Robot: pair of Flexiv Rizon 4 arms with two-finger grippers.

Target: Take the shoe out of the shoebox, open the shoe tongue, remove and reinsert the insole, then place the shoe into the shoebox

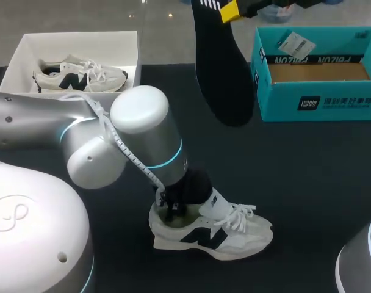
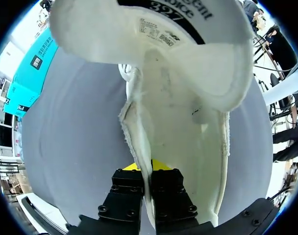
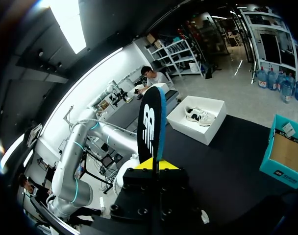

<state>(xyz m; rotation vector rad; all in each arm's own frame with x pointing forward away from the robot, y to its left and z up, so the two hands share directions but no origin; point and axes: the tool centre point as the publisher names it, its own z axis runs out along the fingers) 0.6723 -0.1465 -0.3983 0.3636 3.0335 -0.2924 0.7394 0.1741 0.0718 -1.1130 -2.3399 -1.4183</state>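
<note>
Sneaker (image 1: 225, 235) out of its box, insole (image 1: 225, 73) removed and held aloft.
The sneaker is stood on the table (image 1: 307, 183) at 6 o'clock, its collar pinched tight by the left gripper (image 2: 144, 167). The insole is clamped in the right gripper (image 3: 154, 164) at 12 o'clock, near the teal shoebox (image 1: 316, 101) at 2 o'clock. Reinsertion and boxing are judged to remain. The bare footbed is shown by the left wrist view.

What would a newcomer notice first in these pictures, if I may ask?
The long black insole dangles high over the black table, pinched by the right hand. Below, the left hand grips the collar of the white-and-navy sneaker standing on it.
</note>
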